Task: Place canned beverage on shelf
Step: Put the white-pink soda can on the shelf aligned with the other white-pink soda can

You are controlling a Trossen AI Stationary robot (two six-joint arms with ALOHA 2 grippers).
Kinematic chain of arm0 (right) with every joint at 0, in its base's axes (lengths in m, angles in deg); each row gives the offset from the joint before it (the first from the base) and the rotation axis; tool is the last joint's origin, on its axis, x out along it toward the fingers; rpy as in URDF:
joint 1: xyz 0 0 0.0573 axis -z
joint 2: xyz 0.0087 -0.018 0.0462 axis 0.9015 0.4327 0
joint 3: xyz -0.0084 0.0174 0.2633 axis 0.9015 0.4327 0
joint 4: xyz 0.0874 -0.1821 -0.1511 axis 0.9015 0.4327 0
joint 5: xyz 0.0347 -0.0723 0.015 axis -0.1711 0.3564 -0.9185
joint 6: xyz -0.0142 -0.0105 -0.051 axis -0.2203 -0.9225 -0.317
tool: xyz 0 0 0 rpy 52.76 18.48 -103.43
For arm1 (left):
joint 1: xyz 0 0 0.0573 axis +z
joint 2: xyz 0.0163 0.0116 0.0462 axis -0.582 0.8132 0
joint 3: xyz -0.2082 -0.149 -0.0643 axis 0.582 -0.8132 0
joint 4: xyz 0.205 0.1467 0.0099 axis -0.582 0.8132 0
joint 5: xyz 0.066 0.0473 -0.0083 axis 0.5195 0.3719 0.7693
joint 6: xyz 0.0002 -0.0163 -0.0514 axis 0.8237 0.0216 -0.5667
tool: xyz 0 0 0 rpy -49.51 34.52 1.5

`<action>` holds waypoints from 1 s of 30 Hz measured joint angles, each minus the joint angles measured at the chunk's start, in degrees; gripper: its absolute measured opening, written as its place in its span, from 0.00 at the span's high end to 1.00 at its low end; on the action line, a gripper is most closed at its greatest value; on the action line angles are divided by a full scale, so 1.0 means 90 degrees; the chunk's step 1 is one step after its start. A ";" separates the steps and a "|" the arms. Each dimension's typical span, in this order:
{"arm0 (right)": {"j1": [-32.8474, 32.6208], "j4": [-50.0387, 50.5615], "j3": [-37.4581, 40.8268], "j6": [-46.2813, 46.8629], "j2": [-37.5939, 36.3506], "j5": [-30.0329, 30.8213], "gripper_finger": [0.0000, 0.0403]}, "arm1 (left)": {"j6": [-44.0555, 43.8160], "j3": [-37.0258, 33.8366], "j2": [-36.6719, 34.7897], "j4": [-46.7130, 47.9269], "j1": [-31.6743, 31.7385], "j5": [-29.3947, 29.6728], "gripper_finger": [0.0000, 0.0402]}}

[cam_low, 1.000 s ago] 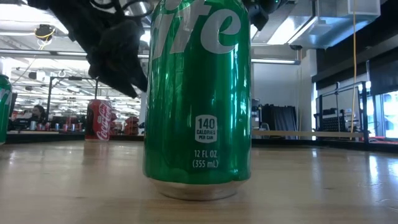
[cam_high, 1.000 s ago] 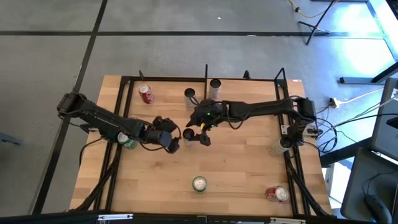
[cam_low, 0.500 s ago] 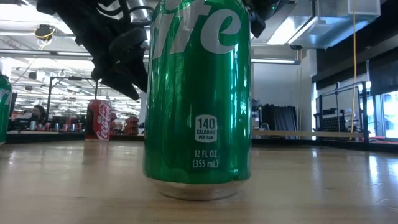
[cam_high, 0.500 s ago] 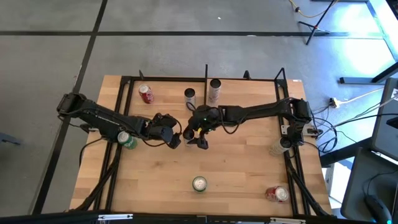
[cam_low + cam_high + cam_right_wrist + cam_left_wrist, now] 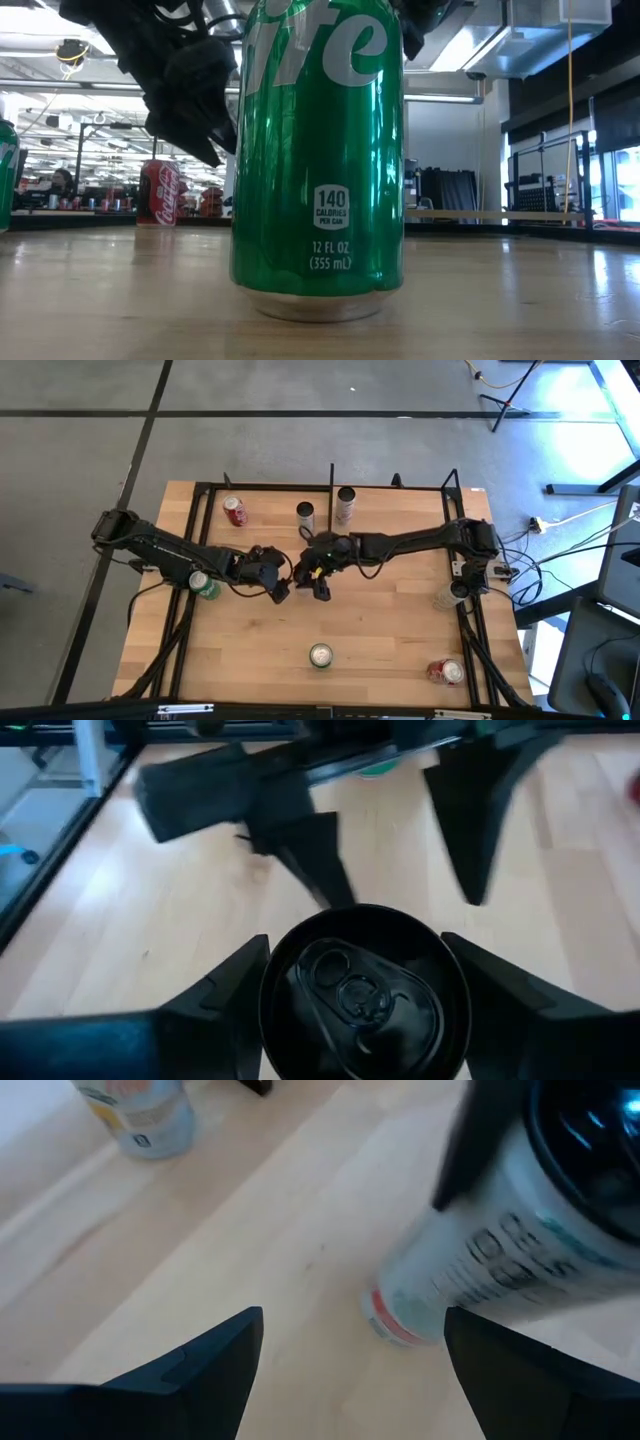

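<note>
Near table centre, right gripper (image 5: 316,582) has dropped over dark-topped can (image 5: 363,990); fingers (image 5: 215,995) flank rim, narrowing, grip unconfirmed. Left gripper (image 5: 279,588) has crept close beside it, jaws wide, empty. Can not yet lifted; shelf not identifiable.

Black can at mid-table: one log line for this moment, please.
right gripper: jaws astride black can | left gripper: open beside it | shelf: can not on it
</note>
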 joint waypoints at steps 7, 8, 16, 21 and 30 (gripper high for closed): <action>0.0008 0.0400 0.0018 -0.0019 -0.0765 0.0777 0.45 | -0.0003 0.0000 0.0000 -0.0002 0.0000 -0.0271 0.24; 0.0010 0.0537 0.0014 -0.0015 -0.0921 0.0835 0.45 | -0.0002 0.0000 0.0000 0.0005 -0.0005 -0.0281 0.24; 0.0001 0.1861 0.0002 0.0396 -0.2292 0.1243 0.45 | 0.0036 0.0000 0.0000 0.0045 0.0000 -0.0506 0.24; 0.0084 0.3164 0.0014 0.0687 -0.2854 0.2248 0.45 | 0.0039 0.0000 0.0000 0.0047 -0.0005 -0.0592 0.24; 0.1051 0.2317 0.0759 0.1105 -0.2915 0.2980 0.45 | 0.0039 0.0000 0.0000 0.0027 -0.0002 -0.0586 0.24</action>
